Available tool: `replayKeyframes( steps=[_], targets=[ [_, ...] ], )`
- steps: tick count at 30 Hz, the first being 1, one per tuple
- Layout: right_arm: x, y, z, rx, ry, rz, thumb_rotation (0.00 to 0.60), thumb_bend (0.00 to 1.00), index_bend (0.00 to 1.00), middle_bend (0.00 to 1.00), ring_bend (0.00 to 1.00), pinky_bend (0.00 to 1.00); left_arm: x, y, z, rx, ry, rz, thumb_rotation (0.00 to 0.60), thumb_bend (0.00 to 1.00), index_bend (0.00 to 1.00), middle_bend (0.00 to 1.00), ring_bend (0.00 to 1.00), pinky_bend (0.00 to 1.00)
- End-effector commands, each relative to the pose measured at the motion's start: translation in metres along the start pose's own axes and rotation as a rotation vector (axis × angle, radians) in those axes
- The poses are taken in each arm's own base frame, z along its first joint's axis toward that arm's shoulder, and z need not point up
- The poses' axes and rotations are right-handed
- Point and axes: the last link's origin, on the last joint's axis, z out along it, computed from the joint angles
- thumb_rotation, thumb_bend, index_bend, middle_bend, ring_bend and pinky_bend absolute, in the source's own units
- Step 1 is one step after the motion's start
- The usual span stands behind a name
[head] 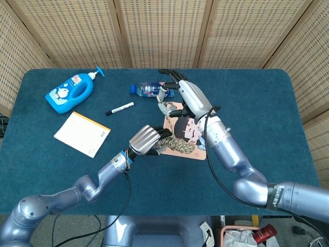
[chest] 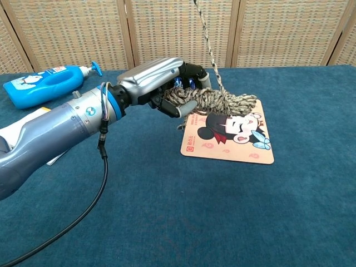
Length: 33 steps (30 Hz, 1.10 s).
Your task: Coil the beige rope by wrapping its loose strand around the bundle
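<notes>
My left hand grips one end of the beige rope bundle and holds it level just above the cartoon mouse pad. From the bundle the loose strand runs taut, straight up and out of the top of the chest view. My right hand is raised beyond the pad, near the water bottle, with the strand held at its fingers. The chest view does not show the right hand.
A water bottle lies behind the pad. A black marker, a yellow notepad and a blue soap bottle lie to the left on the blue table cloth.
</notes>
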Motion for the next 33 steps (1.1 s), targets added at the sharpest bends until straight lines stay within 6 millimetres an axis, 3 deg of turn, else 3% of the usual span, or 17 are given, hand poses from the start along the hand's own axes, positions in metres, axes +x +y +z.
replayKeyframes(
  steps=[1, 10, 23, 33],
  targets=[
    [0.002, 0.015, 0.005, -0.041, 0.004, -0.031, 0.600, 0.48, 0.73, 0.08, 0.00, 0.00, 0.007, 0.000, -0.005, -0.039, 0.002, -0.008, 0.600, 0.85, 0.73, 0.64, 0.59, 0.71],
    [0.007, 0.059, 0.010, -0.178, -0.004, -0.026, 0.600, 0.48, 0.73, 0.08, 0.00, 0.00, 0.019, -0.001, -0.015, -0.058, -0.003, -0.148, 0.600, 0.85, 0.73, 0.64, 0.59, 0.71],
    [0.010, 0.112, 0.002, -0.367, -0.044, 0.424, 0.600, 0.48, 0.73, 0.08, 0.00, 0.00, 0.031, -0.007, -0.019, -0.058, 0.070, -0.238, 0.600, 0.85, 0.75, 0.64, 0.59, 0.71],
    [0.006, 0.141, -0.013, -0.463, -0.127, 0.528, 0.600, 0.48, 0.73, 0.08, 0.00, 0.00, 0.039, -0.004, -0.015, -0.028, 0.133, -0.375, 0.600, 0.85, 0.75, 0.64, 0.59, 0.71]
  ],
)
